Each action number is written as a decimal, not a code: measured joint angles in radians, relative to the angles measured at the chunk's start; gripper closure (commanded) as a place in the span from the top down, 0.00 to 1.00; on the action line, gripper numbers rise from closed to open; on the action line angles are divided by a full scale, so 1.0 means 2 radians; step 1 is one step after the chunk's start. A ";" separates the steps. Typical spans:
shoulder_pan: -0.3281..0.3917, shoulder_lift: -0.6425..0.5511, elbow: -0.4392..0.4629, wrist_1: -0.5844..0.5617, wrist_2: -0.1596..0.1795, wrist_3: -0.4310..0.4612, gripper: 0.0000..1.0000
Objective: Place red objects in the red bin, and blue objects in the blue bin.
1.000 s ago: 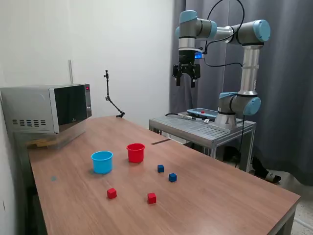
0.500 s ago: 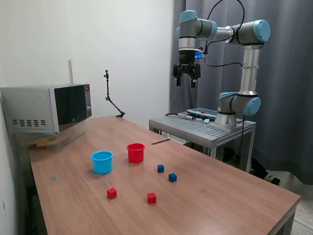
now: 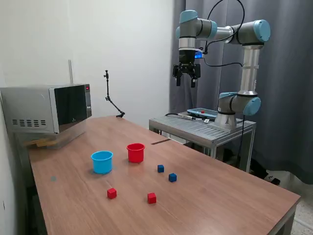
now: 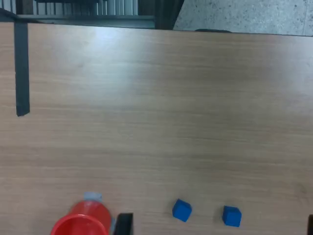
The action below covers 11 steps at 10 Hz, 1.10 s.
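On the wooden desk (image 3: 220, 196), nearest the exterior camera, two red cubes are seen lying apart from each other: one (image 3: 152, 198) toward the exterior view's right and one (image 3: 112, 193) toward its left. Just beyond them two dark blue cubes are found close together, one (image 3: 172, 177) a little nearer and the other (image 3: 160, 168) slightly farther back; both are also caught in the wrist view (image 4: 231, 216) (image 4: 182, 210). None of the four cubes is touching a bin.

Farther back the light blue bin (image 3: 101, 161) and the red bin (image 3: 135, 152) are set upright side by side, near each other but apart, with the blue one on the exterior view's left. Whether anything lies inside them cannot be told.

At the far left corner of the desk a microwave (image 3: 49, 107) is placed, and a thin black jointed stand (image 3: 111, 100) is fixed near the back edge. Beyond the desk a metal base (image 3: 200, 129) carries the arm.

The end effector (image 3: 186, 81) is held high above the desk, well apart from everything on it, pointing down. Its fingers are seen spread with a visible gap, and nothing is held between them.
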 measured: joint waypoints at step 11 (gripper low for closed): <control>-0.006 0.006 -0.011 -0.001 0.001 0.003 1.00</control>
